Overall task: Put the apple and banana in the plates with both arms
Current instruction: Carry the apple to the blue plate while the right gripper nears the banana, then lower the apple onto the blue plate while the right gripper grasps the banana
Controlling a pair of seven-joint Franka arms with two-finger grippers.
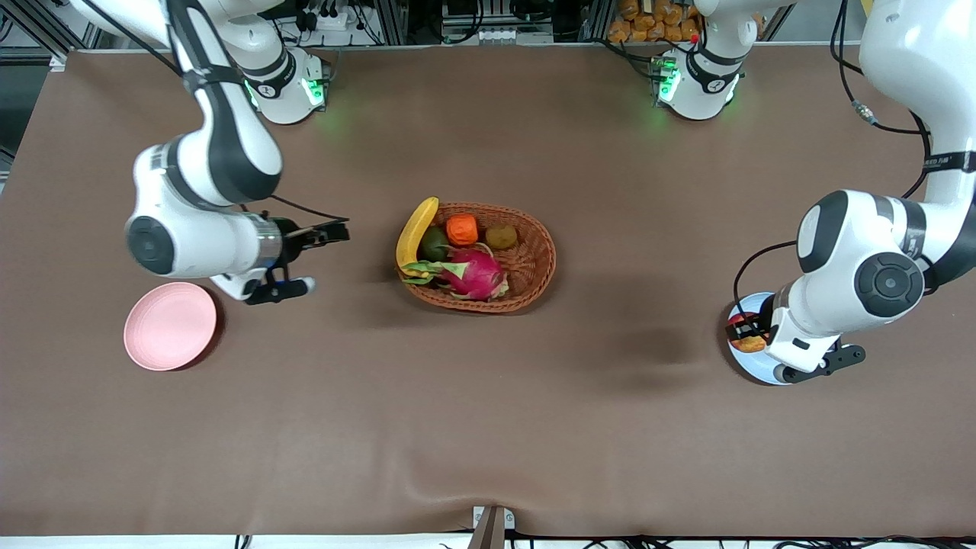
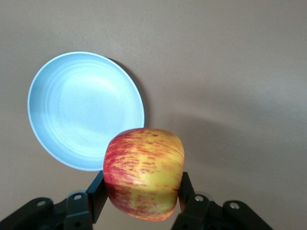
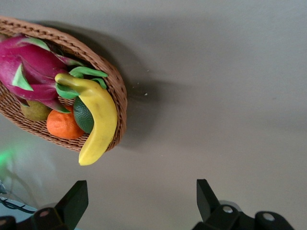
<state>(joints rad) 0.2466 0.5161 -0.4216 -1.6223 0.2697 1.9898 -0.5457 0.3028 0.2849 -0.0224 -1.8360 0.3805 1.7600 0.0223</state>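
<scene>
Apple (image 2: 143,173) clamped in left gripper (image 1: 743,334) jaws above blue plate (image 2: 72,110), unreleased. Banana (image 3: 98,120) untouched in basket (image 1: 534,252) ahead of right gripper (image 1: 324,235) jaws, spread empty; pink plate (image 1: 169,326) bare.

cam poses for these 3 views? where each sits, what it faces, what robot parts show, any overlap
Front: high across the table, facing both bases; shows both arms, the basket and the pink plate.
Left wrist: on the left arm, looking down at the blue plate; left gripper clamps the apple.
Right wrist: on the right arm, looking down; right gripper open near the banana.
Shared: front and right wrist both show the banana.
</scene>
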